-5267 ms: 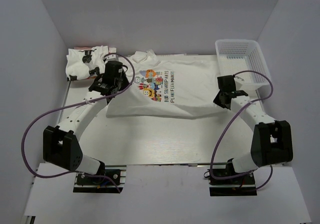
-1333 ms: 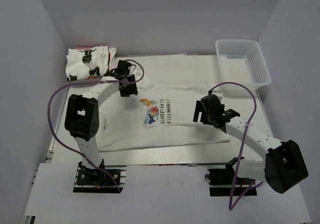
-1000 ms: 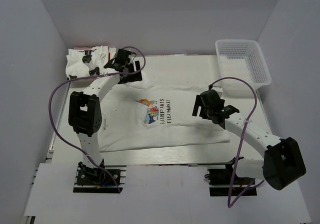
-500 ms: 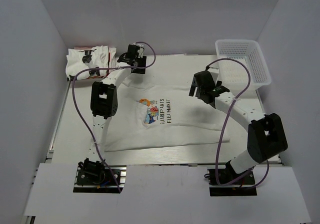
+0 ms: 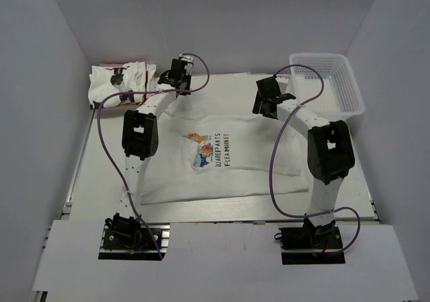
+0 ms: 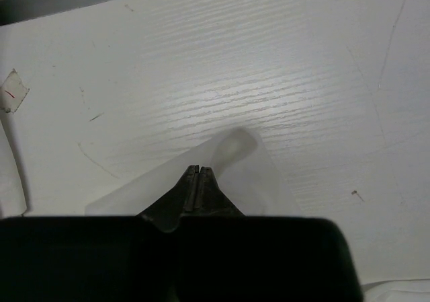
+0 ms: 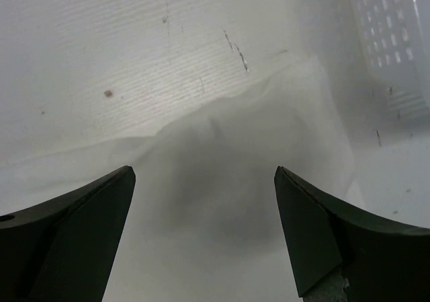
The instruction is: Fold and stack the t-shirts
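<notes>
Early days – your printed t-shirt [image 5: 222, 151] lies partly folded mid-desk, left gripper [image 6: 199, 174] jaws clenched on its far corner, right gripper [image 7: 201, 181] jaws released above cloth – crumpled t-shirts [image 5: 119, 85] far-left unstacked.

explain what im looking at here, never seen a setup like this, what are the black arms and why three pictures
These are two robot arms bolted to the near edge of a white table, each ending in a two-finger gripper. The wide picture comes from a fixed camera above and behind them. The other two come from small cameras on each wrist, looking past that arm's own fingers.

A white cotton t-shirt with a colourful cartoon print lies spread on the table. A crumpled white t-shirt with black and red prints sits at the far left, and a white plastic mesh basket at the far right.

The left gripper is shut, pinching thin white cloth. The right gripper is open above the shirt's edge, holding nothing.
</notes>
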Tool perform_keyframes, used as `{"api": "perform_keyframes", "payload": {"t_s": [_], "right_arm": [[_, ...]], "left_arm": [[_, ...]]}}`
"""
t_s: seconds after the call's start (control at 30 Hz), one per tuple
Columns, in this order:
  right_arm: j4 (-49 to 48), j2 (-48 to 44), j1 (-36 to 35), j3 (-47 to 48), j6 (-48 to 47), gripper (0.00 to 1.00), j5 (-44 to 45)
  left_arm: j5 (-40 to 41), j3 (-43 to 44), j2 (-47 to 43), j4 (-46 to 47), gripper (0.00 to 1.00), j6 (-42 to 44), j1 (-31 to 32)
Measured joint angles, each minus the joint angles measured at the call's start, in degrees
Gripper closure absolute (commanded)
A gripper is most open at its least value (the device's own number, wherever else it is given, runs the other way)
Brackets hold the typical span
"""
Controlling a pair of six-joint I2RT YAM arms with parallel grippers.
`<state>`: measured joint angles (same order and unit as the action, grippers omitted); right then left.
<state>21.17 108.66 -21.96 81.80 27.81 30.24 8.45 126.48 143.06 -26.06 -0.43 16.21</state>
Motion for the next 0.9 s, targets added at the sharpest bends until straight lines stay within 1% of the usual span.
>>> {"api": "perform_keyframes", "payload": {"t_s": [0.1, 0.27, 0.4, 0.47, 0.5, 0.53, 0.63, 0.67, 0.73, 0.83, 0.9], "right_arm": [[1.6, 5.4, 1.0, 6.2, 0.0, 0.1, -0.3], [4.3, 15.6, 2.0, 18.7, 0.0, 0.1, 0.0], [7.5, 24.2, 2.4, 29.1, 0.2, 0.12, 0.2], [8.6, 25.9, 2.5, 30.2, 0.3, 0.12, 0.3], [9.5, 26.2, 2.5, 30.1, 0.3, 0.12, 0.4], [9.9, 26.2, 2.5, 29.7, 0.2, 0.12, 0.6], [10.3, 26.2, 2.5, 28.5, 0.2, 0.12, 1.3], [10.0, 26.1, 2.5, 28.1, 0.2, 0.12, 1.6], [9.9, 25.7, 2.5, 27.4, 0.2, 0.12, 1.9], [9.9, 25.5, 2.5, 27.0, 0.2, 0.12, 2.3], [9.9, 25.4, 2.5, 26.8, 0.2, 0.12, 2.5]], "left_arm": [[-0.2, -1.6, -0.7, 1.4, 1.0, 0.0, 0.0], [-1.0, -9.4, -5.2, 3.0, 1.0, 0.3, 0.0], [-1.3, -11.6, -7.8, 3.5, 1.0, 0.5, 0.0], [-1.3, -13.3, -9.7, 3.8, 1.0, 0.6, 0.0], [-1.1, -13.9, -10.4, 3.7, 0.94, 0.7, 0.0], [-0.7, -14.1, -11.0, 3.5, 0.77, 0.9, 0.0], [0.8, -14.2, -11.6, 2.3, 0.52, 1.4, -0.1], [1.4, -14.4, -11.6, 1.9, 0.47, 1.4, -0.2], [2.9, -16.0, -11.6, 1.1, 0.39, 1.5, -0.6], [3.8, -17.2, -11.1, -0.7, 0.38, 2.3, -1.1], [3.9, -16.4, -9.7, -1.9, 0.36, 3.0, -1.4]]}}
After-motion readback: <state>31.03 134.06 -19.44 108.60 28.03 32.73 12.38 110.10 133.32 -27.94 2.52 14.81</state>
